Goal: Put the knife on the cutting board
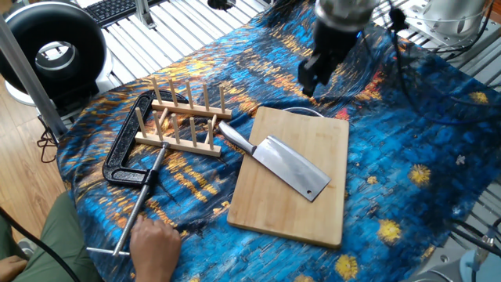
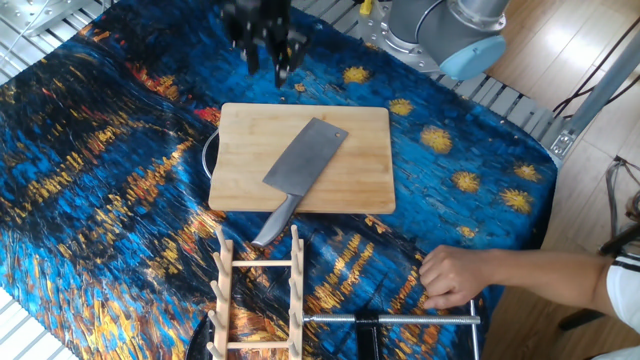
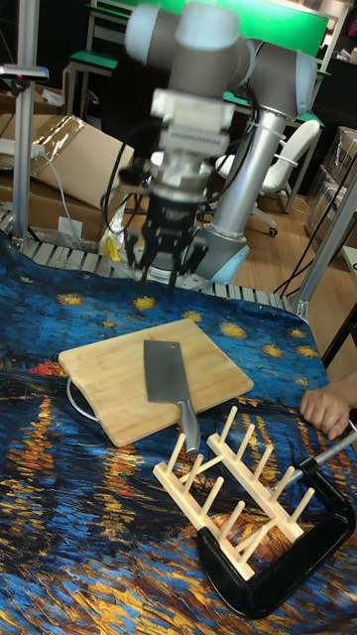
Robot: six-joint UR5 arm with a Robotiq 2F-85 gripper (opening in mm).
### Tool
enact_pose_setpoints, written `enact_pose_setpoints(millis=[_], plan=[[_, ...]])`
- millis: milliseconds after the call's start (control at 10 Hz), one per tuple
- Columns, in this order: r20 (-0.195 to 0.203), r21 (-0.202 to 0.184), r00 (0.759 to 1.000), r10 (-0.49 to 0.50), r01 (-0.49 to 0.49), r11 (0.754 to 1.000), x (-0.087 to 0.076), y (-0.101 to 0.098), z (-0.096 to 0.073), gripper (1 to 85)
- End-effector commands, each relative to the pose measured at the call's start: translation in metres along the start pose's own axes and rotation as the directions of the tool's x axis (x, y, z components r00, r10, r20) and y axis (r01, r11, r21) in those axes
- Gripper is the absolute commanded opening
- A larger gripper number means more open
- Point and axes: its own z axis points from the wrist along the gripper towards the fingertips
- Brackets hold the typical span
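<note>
Entry: the knife (image 1: pixel 289 166) lay flat on the board (image 1: pixel 325 211), blade wholly on the wood, with only the handle (image 1: pixel 235 138) overhanging the edge nearest the rack (image 1: pixel 182 117). I judged the placement step done and the step in hand to be the retreat. My gripper (image 1: pixel 311 74) hung in the air above the cloth (image 1: pixel 407 125) just beyond the board's far edge, apart from the knife and carrying nothing. In the tall view its fingers (image 3: pixel 151 260) looked spread, so I read it as released; motion blur in the other fixed view (image 2: pixel 262 35) kept me from confirming that there. Next move, as I judged it: none on the knife itself, only a clean lift away, unless the overhanging handle was held to count against the placement. In that case a nudge of the knife further onto the board would be called for. Orientation: the knife's long axis ran on a diagonal across the board. The handle pointed toward the rack and the clamp (image 1: pixel 129 149); the square blade end, with its small hole, pointed toward the board's far edge. A person's hand (image 2: pixel 455 275) rested on the cloth near the clamp's rod, well apart from the board.
</note>
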Motion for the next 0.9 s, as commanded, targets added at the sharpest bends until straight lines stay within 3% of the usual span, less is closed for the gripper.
enact_pose_setpoints(millis=[0,200,400,600,800], plan=[[-0.089,0.033,0.973,0.215,-0.213,0.977,0.01,0.03,-0.043,38.7],[-0.103,0.045,0.954,0.281,-0.277,0.96,0.012,0.035,-0.04,36.0],[-0.077,0.043,0.967,0.244,-0.242,0.969,0.006,0.03,-0.029,35.7],[-0.076,0.029,0.966,0.247,-0.246,0.969,0.001,0.037,-0.024,35.0],[-0.068,0.026,0.966,0.249,-0.248,0.969,-0.002,0.033,-0.018,29.7]])
